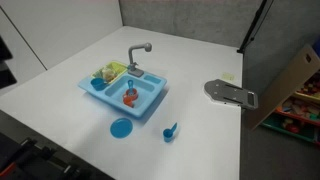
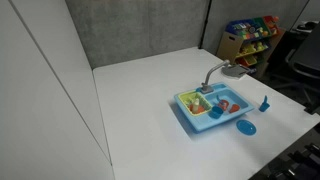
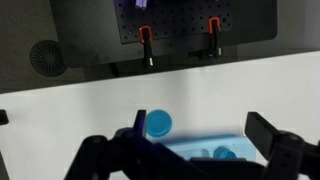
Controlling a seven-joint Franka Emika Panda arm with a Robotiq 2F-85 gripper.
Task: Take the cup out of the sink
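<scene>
The light-blue toy sink [image 1: 150,103] with its grey curved faucet [image 1: 138,52] stands mid-table and shows in both exterior views [image 2: 188,111]. The tiny orange-red cup [image 1: 130,96] sits inside the larger compartment; it also shows in an exterior view [image 2: 227,106]. The arm shows in part at the left edge of exterior view 1. In the wrist view my gripper [image 3: 200,124] is open and empty, high above the table, with an edge of the sink [image 3: 195,148] between its fingers. The cup is hidden in the wrist view.
A flat round blue plate [image 1: 121,128] [image 2: 245,126] [image 3: 157,123] lies in front of the sink. A small blue scoop [image 1: 170,131] [image 2: 264,103] lies beside it. A grey metal plate [image 1: 230,93] lies near the table edge. A yellow-green dish rack at one end of the sink holds toys.
</scene>
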